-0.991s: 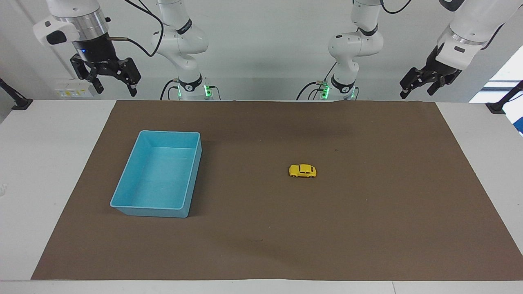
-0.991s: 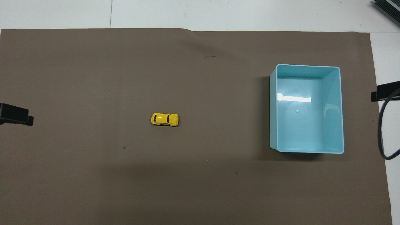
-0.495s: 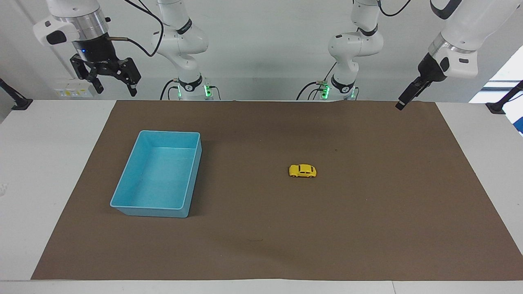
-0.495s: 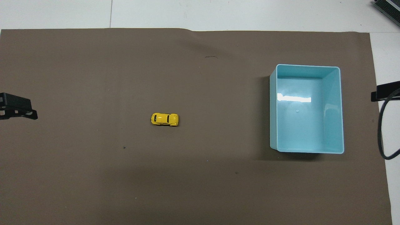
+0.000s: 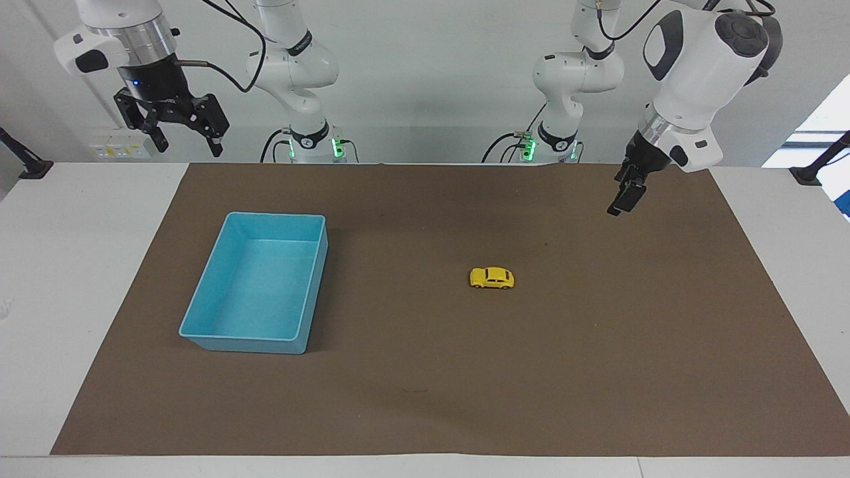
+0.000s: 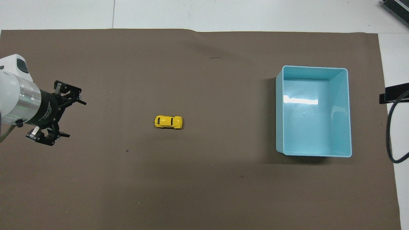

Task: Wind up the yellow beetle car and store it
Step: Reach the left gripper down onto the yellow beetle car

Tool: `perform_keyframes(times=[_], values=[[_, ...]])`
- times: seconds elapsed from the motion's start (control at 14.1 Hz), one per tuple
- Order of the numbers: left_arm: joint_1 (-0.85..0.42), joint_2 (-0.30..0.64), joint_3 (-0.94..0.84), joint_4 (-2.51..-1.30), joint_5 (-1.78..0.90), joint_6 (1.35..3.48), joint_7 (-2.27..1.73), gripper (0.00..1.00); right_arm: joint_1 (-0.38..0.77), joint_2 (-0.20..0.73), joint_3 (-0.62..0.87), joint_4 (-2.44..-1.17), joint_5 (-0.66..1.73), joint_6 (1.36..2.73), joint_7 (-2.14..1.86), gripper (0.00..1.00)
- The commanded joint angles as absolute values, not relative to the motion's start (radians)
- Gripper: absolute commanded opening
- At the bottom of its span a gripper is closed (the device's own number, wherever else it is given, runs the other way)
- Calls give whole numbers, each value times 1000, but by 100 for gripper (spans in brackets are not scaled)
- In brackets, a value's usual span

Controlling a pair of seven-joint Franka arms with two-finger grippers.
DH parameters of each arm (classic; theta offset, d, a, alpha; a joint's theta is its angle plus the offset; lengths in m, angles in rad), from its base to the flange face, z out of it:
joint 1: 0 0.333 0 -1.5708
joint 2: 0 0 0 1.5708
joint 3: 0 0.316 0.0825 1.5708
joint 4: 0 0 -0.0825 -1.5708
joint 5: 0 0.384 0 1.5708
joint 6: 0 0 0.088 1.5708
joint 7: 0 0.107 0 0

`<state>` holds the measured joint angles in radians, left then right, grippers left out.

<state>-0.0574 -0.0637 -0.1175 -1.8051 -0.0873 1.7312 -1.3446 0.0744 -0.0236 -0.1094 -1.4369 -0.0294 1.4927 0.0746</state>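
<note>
The yellow beetle car [image 5: 492, 277] stands on its wheels on the brown mat [image 5: 597, 372], near the table's middle; it also shows in the overhead view [image 6: 168, 121]. The empty blue bin [image 5: 239, 337] stands toward the right arm's end of the table, its rim plain in the overhead view [image 6: 314, 155]. My left gripper [image 5: 619, 201] hangs in the air over the mat toward the left arm's end, well apart from the car. In the overhead view the left gripper [image 6: 74, 118] is open and empty. My right gripper [image 5: 188, 143] waits high, open and empty, over the right arm's end of the table.
The mat [image 6: 127, 191] covers most of the white table [image 5: 80, 265]. A black cable [image 6: 391, 134] loops at the overhead view's edge beside the bin. Two black clamp arms [image 5: 23, 162] stand at the table's corners.
My left arm has swung down and in over the mat toward the car, and its wrist has turned. The right arm, the car and the bin have not moved.
</note>
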Motion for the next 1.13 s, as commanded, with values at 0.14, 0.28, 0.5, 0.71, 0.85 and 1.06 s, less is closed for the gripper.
perform_keyframes(times=[0.14, 0.28, 0.5, 0.71, 0.85, 1.06], values=[[-150, -3, -104, -1867, -97, 1908, -1653, 100, 71, -40, -106, -1450, -38, 1491, 72, 100], [-176, 40, -104, -1867, -95, 1966, -1738, 100, 71, -40, -106, -1450, -38, 1491, 72, 100], [-227, 125, -103, -1867, -86, 2057, -1851, 100, 71, -40, -106, -1450, -38, 1491, 72, 100], [-274, 192, -103, -1867, -86, 2137, -1931, 100, 71, -40, -106, -1450, -38, 1491, 72, 100], [-313, 236, -103, -1867, -86, 2184, -1972, 100, 71, -40, -106, -1450, -38, 1491, 72, 100], [-344, 279, -103, -1871, -86, 2217, -1983, 100, 71, -40, -104, -1450, -38, 1491, 72, 100]])
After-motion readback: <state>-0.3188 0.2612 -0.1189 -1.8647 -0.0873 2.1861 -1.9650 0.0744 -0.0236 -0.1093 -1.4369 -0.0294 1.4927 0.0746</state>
